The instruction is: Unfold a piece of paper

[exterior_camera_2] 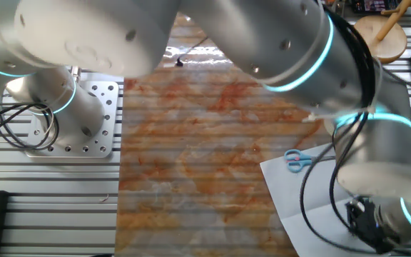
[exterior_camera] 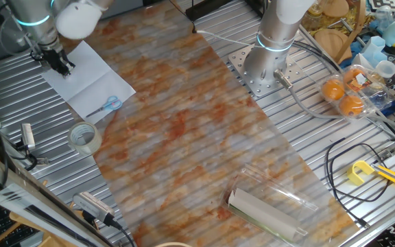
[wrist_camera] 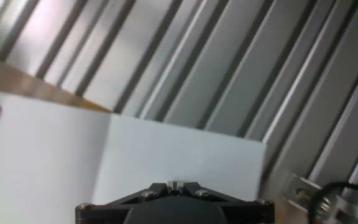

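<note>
The piece of paper [exterior_camera: 91,79] is a white creased sheet lying near the table's far-left corner, with a pair of light-blue scissors [exterior_camera: 108,104] near its front edge. It also shows in the other fixed view [exterior_camera_2: 312,193] and fills the lower hand view [wrist_camera: 179,155], where a fold line runs up it. My gripper [exterior_camera: 62,65] is down at the sheet's far-left part, partly hidden by my arm in the other fixed view [exterior_camera_2: 366,221]. In the hand view the gripper [wrist_camera: 174,184] has its jaws together, with nothing between them.
A translucent tape roll [exterior_camera: 85,137] lies just in front of the paper. An orange-mottled mat [exterior_camera: 197,137] covers the table's middle. A rolled sheet in clear plastic [exterior_camera: 266,209] lies at the front. A second arm's base [exterior_camera: 266,65], oranges [exterior_camera: 341,92] and cables are at the right.
</note>
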### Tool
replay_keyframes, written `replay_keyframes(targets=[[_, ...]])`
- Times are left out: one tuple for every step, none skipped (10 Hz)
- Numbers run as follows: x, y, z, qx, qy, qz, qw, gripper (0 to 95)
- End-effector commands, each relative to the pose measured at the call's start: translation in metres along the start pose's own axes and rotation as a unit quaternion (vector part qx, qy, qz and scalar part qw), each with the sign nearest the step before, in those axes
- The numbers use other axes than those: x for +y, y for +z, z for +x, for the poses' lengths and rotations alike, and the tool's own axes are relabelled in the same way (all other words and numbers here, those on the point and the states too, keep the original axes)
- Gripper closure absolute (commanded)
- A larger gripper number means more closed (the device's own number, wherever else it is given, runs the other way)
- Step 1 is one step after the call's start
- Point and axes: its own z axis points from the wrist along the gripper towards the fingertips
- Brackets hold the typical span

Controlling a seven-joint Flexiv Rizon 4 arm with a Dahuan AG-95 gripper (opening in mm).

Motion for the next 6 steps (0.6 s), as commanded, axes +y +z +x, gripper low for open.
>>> replay_keyframes(targets=[[-0.01,-0.003,0.013,0.0,-0.019,-0.001,0.9998,95.0],[-0.014,-0.004,0.021,-0.001,-0.026,-0.002,0.9997,95.0],[-0.017,-0.005,0.026,-0.001,-0.028,-0.002,0.9996,95.0],[-0.019,-0.006,0.03,-0.001,-0.03,-0.002,0.9996,95.0],[-0.02,-0.006,0.036,-0.001,-0.03,-0.002,0.9996,95.0],[-0.021,-0.005,0.042,0.0,-0.028,-0.001,0.9996,95.0]])
